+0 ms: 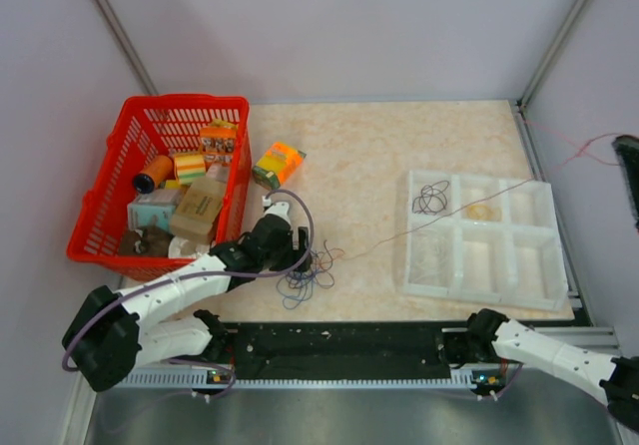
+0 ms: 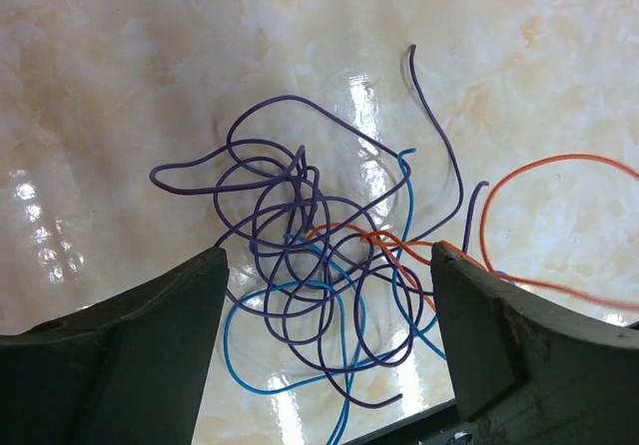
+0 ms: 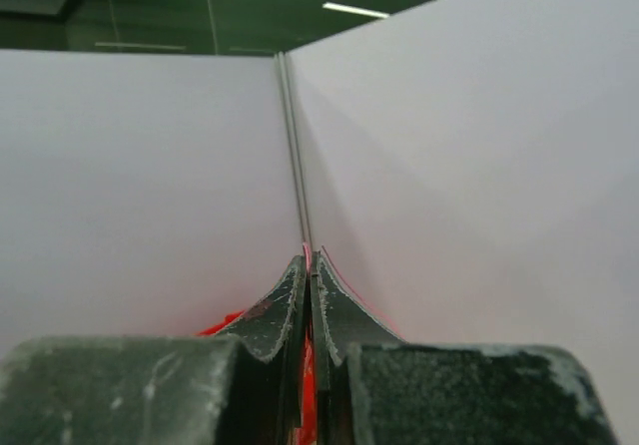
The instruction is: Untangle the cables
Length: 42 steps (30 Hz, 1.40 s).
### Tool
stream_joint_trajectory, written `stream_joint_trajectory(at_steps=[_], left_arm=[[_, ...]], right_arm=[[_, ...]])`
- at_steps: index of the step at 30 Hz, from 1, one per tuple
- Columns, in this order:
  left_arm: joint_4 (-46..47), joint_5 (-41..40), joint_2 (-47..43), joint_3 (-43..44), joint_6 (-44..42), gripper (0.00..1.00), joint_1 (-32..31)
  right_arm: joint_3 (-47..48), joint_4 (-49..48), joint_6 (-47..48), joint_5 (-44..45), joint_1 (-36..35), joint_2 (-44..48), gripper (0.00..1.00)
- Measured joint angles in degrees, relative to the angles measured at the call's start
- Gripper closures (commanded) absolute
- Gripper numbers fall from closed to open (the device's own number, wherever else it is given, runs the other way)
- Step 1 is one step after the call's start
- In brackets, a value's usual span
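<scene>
I look down from the top and see the cables [image 1: 310,273] lying in a messy heap on the table [image 1: 399,146], near its front edge and a little left of the middle. My left arm reaches out to them. Its left gripper [image 2: 327,265] is spread wide, with one finger on each side of the heap, and it holds nothing. Up close I see purple wire [image 2: 290,98] in many loops, blue wire [image 2: 227,340] twisted in with it, and orange wire [image 2: 559,158] curling off to one side. The purple and blue wires lie flat on the shiny top, but the orange one is pulled up off it.

One thin reddish wire [image 1: 429,223] runs from the heap across a white tray [image 1: 544,265] on the right. A small black coil [image 1: 431,199] sits in the tray's back left box. A red basket [image 1: 110,196] full of things stands at the left.

My right gripper [image 3: 310,260] is pressed tight together and points at the wall corner. A bit of red shows in the slit, but I cannot tell what it is.
</scene>
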<state>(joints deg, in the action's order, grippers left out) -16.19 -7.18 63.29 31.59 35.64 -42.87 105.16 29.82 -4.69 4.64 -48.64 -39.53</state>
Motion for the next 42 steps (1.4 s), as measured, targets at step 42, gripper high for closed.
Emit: stream_joint_trajectory(at_steps=[42], left_arm=[[-1.9,16.3,-5.4,9.9,-5.6,0.15,0.1]], right_arm=[[-5.6,3.7,25.1,48.3,0.0,3.9,1.00]])
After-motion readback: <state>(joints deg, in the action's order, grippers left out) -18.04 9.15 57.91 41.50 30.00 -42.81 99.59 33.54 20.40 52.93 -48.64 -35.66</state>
